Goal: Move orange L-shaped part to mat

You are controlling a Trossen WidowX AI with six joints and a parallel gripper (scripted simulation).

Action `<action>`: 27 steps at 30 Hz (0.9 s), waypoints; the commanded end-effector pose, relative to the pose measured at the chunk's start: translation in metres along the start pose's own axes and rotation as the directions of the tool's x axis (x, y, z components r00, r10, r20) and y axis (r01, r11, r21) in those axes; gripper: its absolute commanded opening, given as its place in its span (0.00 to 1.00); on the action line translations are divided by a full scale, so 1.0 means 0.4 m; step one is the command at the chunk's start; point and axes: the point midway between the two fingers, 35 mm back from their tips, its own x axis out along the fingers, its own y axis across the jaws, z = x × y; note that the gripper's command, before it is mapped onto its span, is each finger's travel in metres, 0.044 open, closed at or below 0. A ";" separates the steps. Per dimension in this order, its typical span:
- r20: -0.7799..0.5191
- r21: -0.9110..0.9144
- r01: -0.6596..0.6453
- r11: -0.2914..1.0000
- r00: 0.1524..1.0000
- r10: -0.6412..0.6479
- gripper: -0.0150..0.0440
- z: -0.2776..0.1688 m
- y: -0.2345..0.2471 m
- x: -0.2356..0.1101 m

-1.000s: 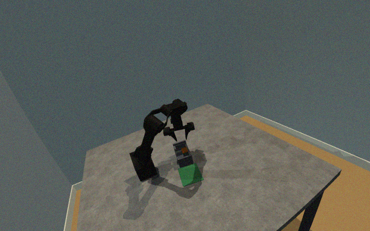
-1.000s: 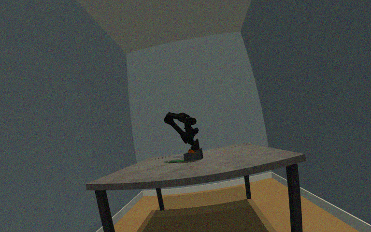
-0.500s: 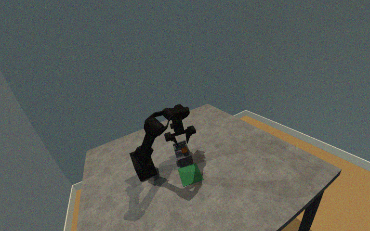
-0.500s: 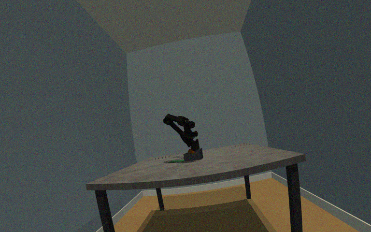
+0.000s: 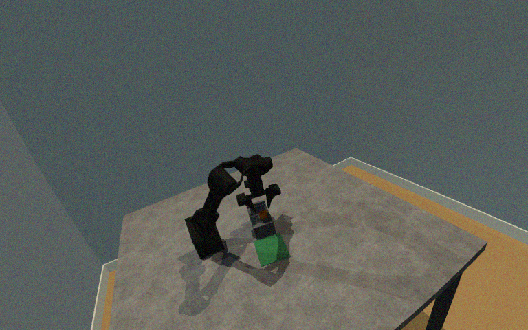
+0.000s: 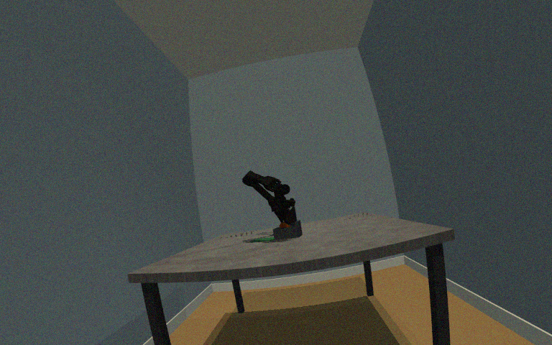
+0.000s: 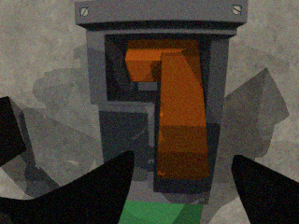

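Observation:
The orange L-shaped part (image 7: 181, 100) (image 5: 263, 214) (image 6: 283, 224) lies in the pocket of the grey tray (image 7: 159, 11) (image 5: 265, 232) (image 6: 290, 232). Its L-shaped end is at the far side and its straight near end looks tipped up above the tray. My gripper (image 7: 183, 161) (image 5: 259, 205) (image 6: 287, 220) is open, with one dark finger on each side of the raised near end, not touching it.
The tray and mat sit on a grey table (image 5: 350, 240) (image 6: 333, 244). The arm's base (image 5: 204, 237) stands left of the tray. The table's edges are far from the tray.

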 end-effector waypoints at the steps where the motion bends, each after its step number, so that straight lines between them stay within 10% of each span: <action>1: -0.005 -0.007 0.004 1.000 1.000 -0.004 0.73 -0.001 -0.001 0.017; 17: -0.008 -0.007 0.004 1.000 1.000 -0.004 0.73 -0.004 0.002 0.074; 27: -0.003 0.000 0.000 1.000 1.000 0.000 0.45 -0.003 0.002 0.067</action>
